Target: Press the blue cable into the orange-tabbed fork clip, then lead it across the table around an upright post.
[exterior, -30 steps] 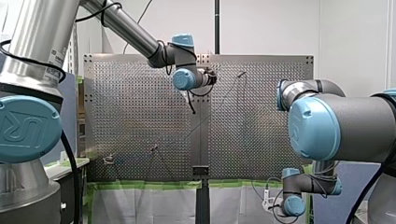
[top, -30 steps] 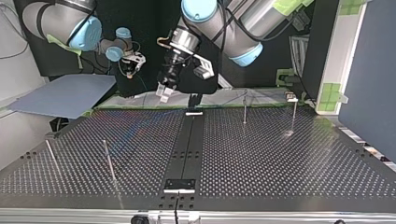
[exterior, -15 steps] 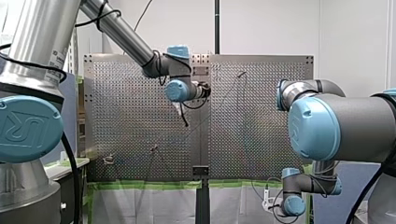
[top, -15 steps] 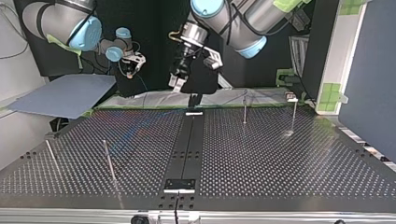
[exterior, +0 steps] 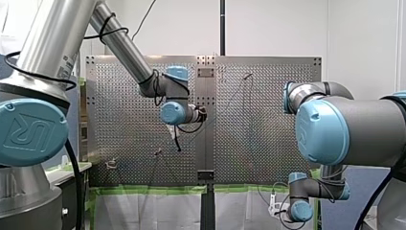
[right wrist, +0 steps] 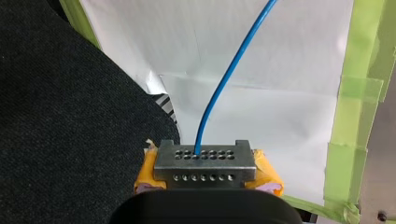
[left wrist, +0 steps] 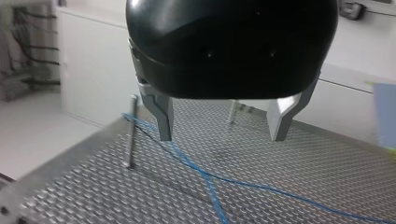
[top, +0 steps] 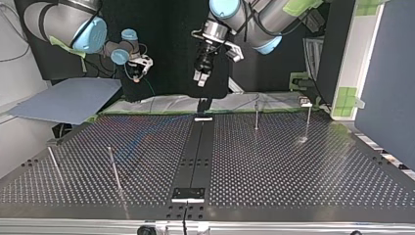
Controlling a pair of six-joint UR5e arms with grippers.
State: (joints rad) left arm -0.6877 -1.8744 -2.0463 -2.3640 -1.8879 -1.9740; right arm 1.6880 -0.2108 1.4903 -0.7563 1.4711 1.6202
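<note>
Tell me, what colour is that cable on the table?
The cable is blue; clearest in left wrist view.

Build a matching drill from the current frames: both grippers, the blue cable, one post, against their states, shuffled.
Things:
1. left gripper
2. right gripper
3. blue cable
4. metal post

States:
A. stands upright
B. shut on the cable, yellow pads
C. open, holding nothing
D. lies across the perforated table

Pairs: 1-C, 2-B, 3-D, 4-A
</note>
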